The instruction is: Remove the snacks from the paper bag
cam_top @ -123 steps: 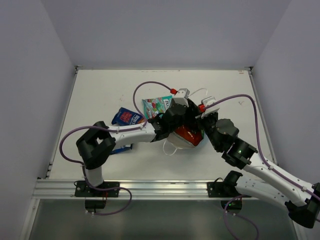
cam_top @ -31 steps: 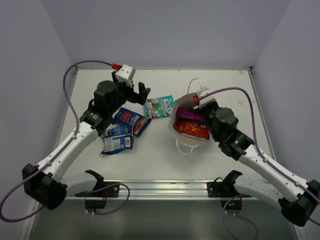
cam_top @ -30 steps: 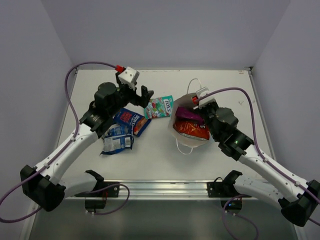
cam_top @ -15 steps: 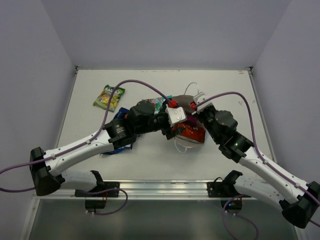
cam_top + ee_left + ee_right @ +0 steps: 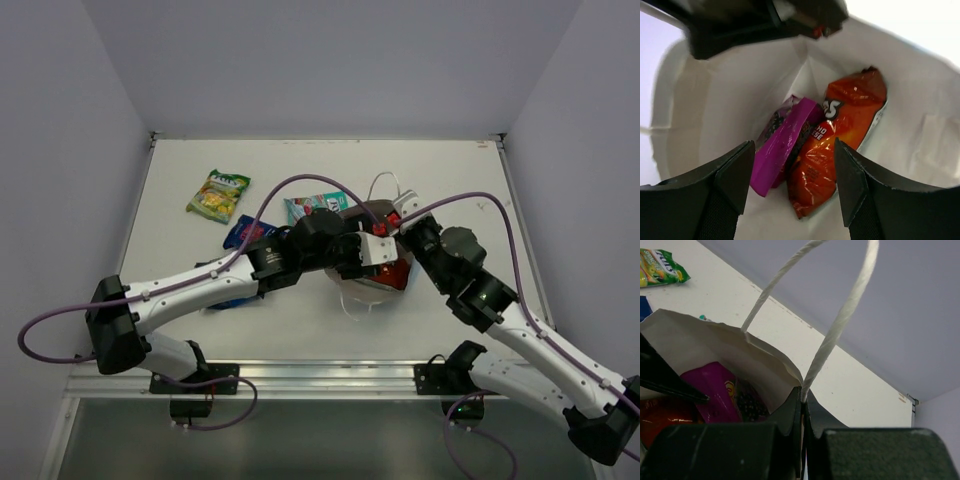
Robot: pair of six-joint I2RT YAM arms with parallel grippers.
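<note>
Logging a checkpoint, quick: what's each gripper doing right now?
Left gripper: open, empty, inside the paper bag.
Right gripper: closed on the paper bag's rim.

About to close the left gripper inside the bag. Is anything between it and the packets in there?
Nothing visible. The left gripper, jaws open, looks straight at the magenta packet and the orange packet, which lie side by side on the bottom of the bag. The right gripper pinches the bag's rim, off to one side.
</note>
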